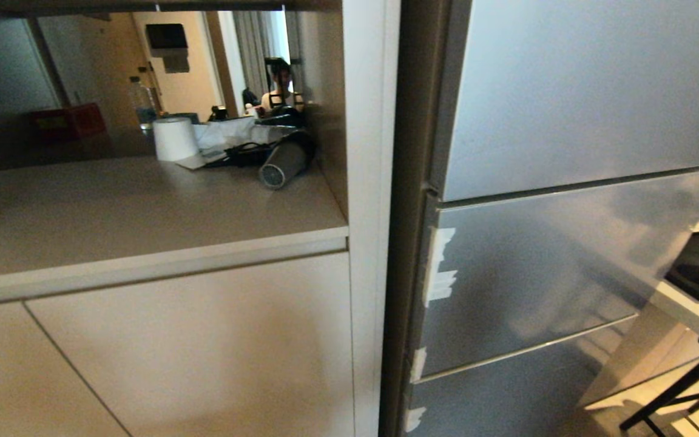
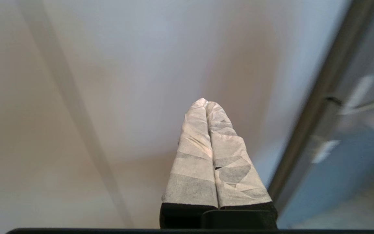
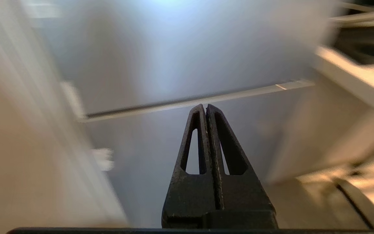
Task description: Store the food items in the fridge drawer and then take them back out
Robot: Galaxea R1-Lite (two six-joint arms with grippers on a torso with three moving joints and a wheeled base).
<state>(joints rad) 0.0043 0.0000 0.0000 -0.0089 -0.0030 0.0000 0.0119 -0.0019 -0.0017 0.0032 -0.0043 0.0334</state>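
My left gripper point(image 2: 206, 102) and right gripper point(image 3: 205, 106) are pinched empty; closed silver fridge point(image 1: 568, 182) ahead, hairdryer point(image 1: 283, 165) at ten o'clock.

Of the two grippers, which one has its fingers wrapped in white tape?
The left gripper: white tape covers both of its fingers. The right gripper has bare black fingers with slots in them. Both are shut and empty.

The head camera looks down at the closed fridge point(image 1: 568, 182) and cabinet point(image 1: 173, 340); both wrist cameras face them close up.
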